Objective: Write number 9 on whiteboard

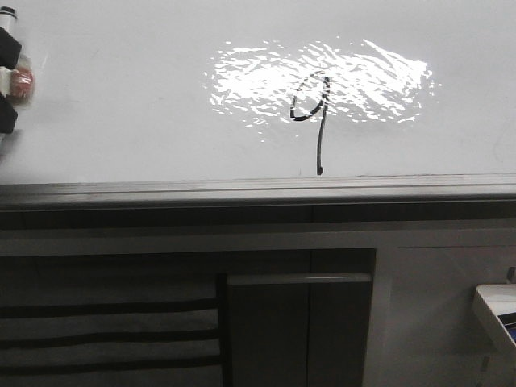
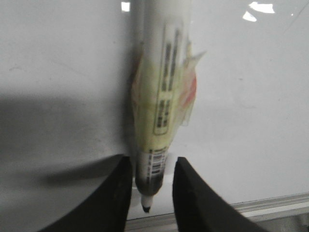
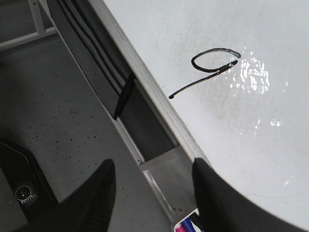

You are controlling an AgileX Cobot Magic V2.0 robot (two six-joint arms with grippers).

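Observation:
The whiteboard (image 1: 121, 121) is glossy white with a bright glare. On it is the number 9 (image 1: 310, 109), a thin black loop with a long tail that reaches nearly to the grey edge rail (image 1: 242, 192). The 9 also shows in the right wrist view (image 3: 212, 63). My left gripper (image 2: 152, 162) is at the board's far left (image 1: 10, 82), well away from the 9. It is shut on a taped white marker (image 2: 161, 96) whose bare black tip (image 2: 146, 209) sticks out near the rail. My right gripper (image 3: 152, 174) is open and empty, off the board's edge.
Dark cabinet panels with slats (image 1: 105, 330) lie below the rail. A white tray (image 1: 496, 310) at the right holds pink and blue pens (image 3: 186, 226), just under my right gripper. A speckled grey floor (image 3: 58, 111) lies beyond the board's edge.

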